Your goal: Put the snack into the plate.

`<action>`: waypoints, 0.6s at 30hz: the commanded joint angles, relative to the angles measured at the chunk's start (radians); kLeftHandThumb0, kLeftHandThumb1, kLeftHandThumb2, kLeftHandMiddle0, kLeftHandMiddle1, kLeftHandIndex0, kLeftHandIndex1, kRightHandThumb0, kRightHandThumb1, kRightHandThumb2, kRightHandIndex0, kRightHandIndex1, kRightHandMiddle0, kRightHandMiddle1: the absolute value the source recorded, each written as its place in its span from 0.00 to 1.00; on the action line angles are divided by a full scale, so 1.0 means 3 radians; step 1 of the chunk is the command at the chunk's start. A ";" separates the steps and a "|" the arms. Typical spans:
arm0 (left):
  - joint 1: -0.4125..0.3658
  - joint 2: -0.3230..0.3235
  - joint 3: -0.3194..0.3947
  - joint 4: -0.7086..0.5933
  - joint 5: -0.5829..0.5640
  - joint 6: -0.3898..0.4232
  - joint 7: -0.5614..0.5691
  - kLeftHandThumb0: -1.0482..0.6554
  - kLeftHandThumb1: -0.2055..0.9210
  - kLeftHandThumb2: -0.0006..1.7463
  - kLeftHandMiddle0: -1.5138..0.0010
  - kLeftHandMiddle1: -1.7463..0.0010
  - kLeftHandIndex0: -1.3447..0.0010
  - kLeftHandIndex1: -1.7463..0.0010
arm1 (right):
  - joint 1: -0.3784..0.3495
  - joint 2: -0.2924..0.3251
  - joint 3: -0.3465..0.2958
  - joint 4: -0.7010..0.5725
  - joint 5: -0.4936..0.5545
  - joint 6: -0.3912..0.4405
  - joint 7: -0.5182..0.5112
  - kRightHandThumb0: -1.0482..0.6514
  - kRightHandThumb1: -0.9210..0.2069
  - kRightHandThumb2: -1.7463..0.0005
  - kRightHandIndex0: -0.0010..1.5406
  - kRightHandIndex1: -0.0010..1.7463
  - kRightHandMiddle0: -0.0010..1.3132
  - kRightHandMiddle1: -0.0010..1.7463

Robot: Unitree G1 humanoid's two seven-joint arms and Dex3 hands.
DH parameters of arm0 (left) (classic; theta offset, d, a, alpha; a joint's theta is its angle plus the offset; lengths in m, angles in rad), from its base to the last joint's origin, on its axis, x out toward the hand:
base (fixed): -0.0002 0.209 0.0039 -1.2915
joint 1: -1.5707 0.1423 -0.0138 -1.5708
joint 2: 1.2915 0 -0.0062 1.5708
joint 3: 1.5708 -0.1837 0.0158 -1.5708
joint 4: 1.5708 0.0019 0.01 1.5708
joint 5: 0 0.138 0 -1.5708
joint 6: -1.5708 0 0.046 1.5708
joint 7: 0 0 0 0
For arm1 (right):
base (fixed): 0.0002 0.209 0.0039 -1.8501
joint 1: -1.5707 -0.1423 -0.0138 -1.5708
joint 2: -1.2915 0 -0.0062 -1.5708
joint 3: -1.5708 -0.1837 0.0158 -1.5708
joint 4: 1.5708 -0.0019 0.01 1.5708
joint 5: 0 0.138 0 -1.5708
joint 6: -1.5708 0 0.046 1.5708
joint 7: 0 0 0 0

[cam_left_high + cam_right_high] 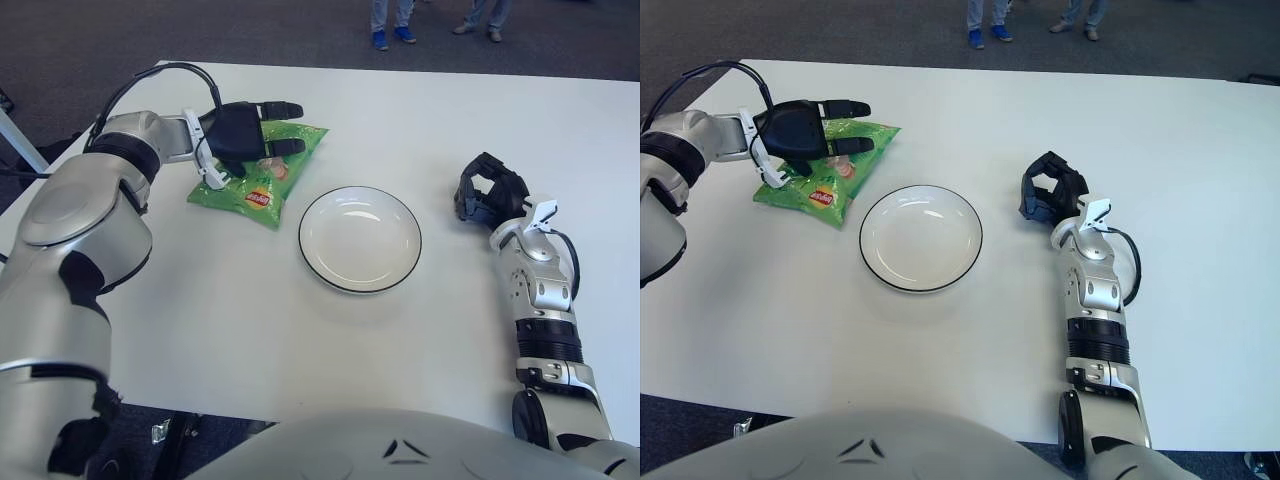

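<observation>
A green snack bag (256, 190) lies flat on the white table, just left of the plate. My left hand (258, 138) sits over the bag's far half, its fingers stretched out across the top and the thumb down at the bag's left edge, not closed around it. The empty white plate (360, 240) with a dark rim stands at the table's middle. My right hand (488, 192) shows to the right of the plate, fingers curled and holding nothing.
The white table (450, 110) ends at a far edge with dark carpet beyond it, where the feet of people (392, 36) stand. A black cable loops over my left forearm (150, 75).
</observation>
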 commanded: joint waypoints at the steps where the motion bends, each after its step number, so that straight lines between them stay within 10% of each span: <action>1: -0.0045 0.0030 0.0194 0.0009 -0.0269 -0.0299 -0.0489 0.35 0.48 0.61 0.82 0.62 1.00 0.47 | 0.0123 0.0037 -0.0003 0.0144 0.0045 0.0190 0.0021 0.34 0.48 0.29 0.85 1.00 0.43 1.00; 18: 0.0200 -0.0074 0.1381 0.0194 -0.1956 -0.0831 -0.3049 0.30 0.58 0.58 0.77 0.41 1.00 0.30 | 0.0116 0.0025 -0.0039 0.0172 0.0079 0.0192 0.0104 0.34 0.48 0.28 0.85 1.00 0.43 1.00</action>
